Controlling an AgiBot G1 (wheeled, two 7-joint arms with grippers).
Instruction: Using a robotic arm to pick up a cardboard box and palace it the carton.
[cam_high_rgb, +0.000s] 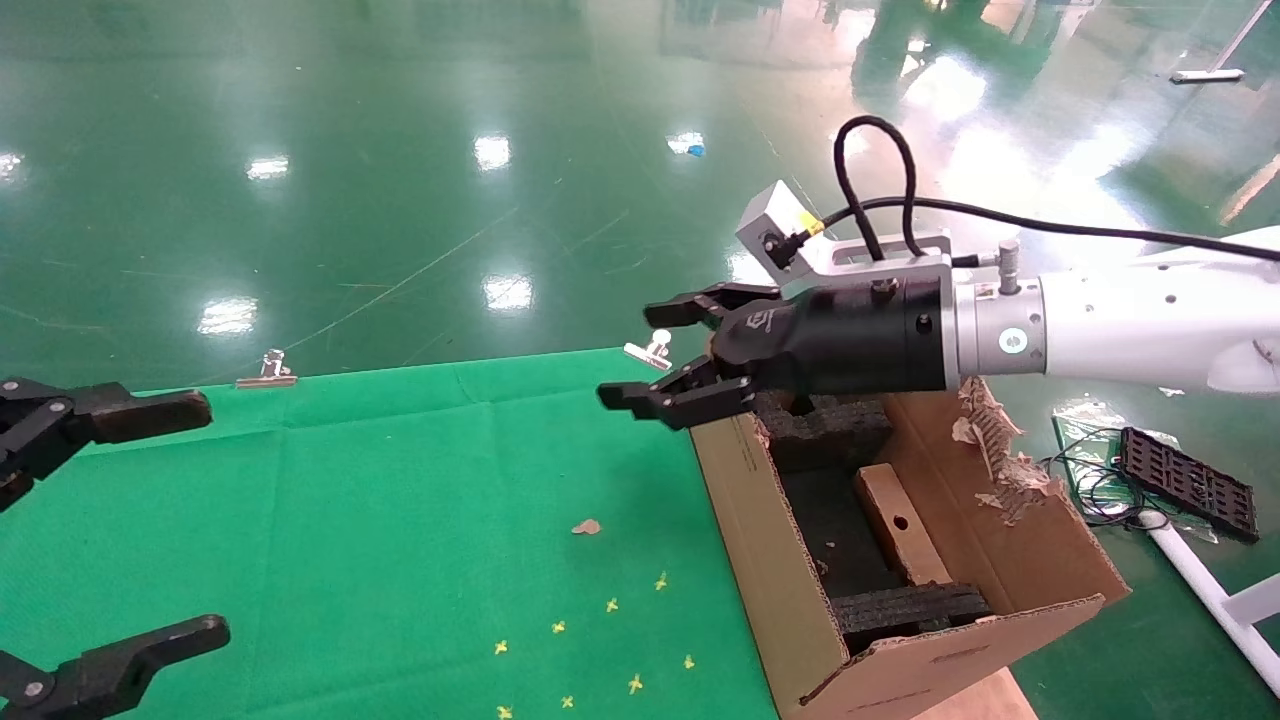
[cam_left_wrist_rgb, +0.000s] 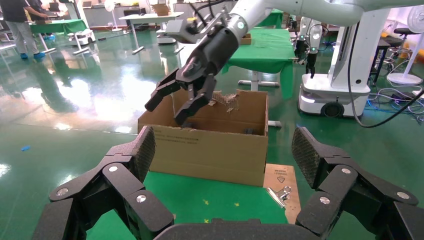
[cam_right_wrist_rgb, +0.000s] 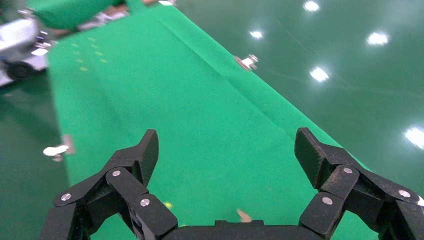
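Arms: we count two. The robotic arm, white and tubular, reaches in from the right; of the left arm we see only black fingers at the left edge of the head view.
Right gripper: black, jointed, held in the air above the far-left corner of the carton, over the table edge. Its fingers are spread wide and hold nothing.
Left gripper: over the left part of the table, well apart from the carton. Its fingers are spread wide, with ribbed pads, and empty.
Carton: we count one, large, brown and corrugated, at the right end of the table, with a torn ragged flap on its far-right side.
Cardboard box: one, small, flat and brown, with a round hole in its narrow face. We see it inside the carton, leaning at a tilt between black foam pieces.
Foam: we make out at least two dark, rough pieces, one at the far end and one at the near end.
Surface: a table under green cloth, creased, with small yellow cross marks and one brown scrap.
Clips: we count two metal binder clips on the far edge in the head view.
Room: glossy green floor with light reflections; the left wrist view shows other green-clothed tables and another white robot base behind.
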